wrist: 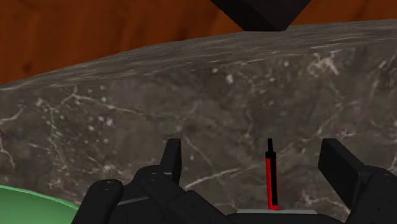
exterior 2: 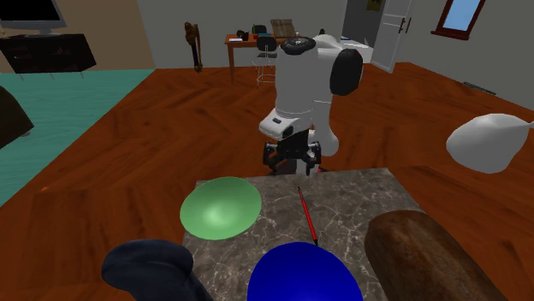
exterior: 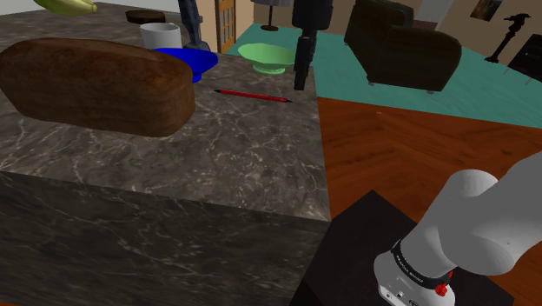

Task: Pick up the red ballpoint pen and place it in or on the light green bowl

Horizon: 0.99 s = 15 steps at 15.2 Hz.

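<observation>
Wrist view: parted pincer (wrist: 252, 153) above red pen (wrist: 271, 181)

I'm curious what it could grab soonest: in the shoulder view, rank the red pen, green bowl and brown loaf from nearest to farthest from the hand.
1. Red pen: lying just below the hand.
2. Green bowl: beside the hand, toward that view's left.
3. Brown loaf: far over at the view's left.
</observation>
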Motion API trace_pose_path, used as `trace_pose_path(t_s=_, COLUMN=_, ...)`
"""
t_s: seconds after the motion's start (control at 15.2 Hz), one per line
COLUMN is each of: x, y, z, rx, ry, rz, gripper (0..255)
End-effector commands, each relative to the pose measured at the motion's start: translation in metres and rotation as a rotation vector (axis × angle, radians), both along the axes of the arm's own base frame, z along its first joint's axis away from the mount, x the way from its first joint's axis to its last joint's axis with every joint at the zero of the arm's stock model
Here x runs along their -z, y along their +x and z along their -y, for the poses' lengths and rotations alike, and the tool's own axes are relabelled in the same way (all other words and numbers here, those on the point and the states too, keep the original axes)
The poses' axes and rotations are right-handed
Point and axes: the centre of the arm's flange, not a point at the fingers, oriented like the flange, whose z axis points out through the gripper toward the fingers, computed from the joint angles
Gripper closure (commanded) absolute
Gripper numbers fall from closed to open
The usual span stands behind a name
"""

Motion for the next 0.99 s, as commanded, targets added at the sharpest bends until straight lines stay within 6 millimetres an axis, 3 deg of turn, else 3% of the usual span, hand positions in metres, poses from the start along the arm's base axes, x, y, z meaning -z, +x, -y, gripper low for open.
trace_pose_path(t_s=0.0, x=-0.004, y=0.004, z=-0.026, rx=-0.086, ry=0.006, rz=-0.004, gripper=0)
trace_pose_path(t_s=0.07, x=-0.006, y=0.005, z=-0.035, rx=-0.115, ry=0.008, rz=-0.006, gripper=0)
trace_pose_path(t_s=0.59, x=0.034, y=0.003, z=-0.034, rx=-0.115, ry=0.008, rz=-0.006, gripper=0)
trace_pose_path(t_s=0.92, x=0.034, y=0.003, z=-0.034, rx=-0.115, ry=0.008, rz=-0.006, gripper=0)
